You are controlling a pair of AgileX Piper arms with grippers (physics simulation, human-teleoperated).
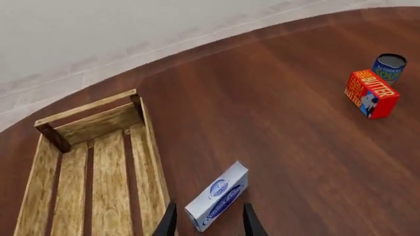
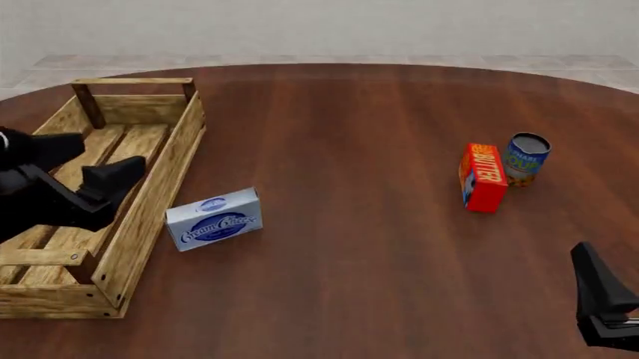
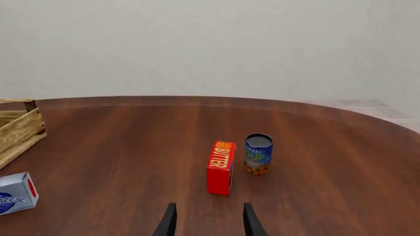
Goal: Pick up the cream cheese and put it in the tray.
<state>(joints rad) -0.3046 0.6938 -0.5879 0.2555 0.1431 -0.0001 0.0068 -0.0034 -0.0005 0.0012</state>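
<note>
Fingers of the left gripper (image 1: 208,223) spread wide over the tray, short of the cream cheese (image 1: 218,195), lower centre, ungrasped; next, move right and down to it, close, then lift toward the tray (image 1: 154,147).

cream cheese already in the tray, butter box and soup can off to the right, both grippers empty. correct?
Not quite. The cream cheese is not in the tray; in the front view it stands on the table just outside the tray's right wall. The rest holds: the butter box and soup can are off to the right, and the left gripper and right gripper hold nothing.
</note>
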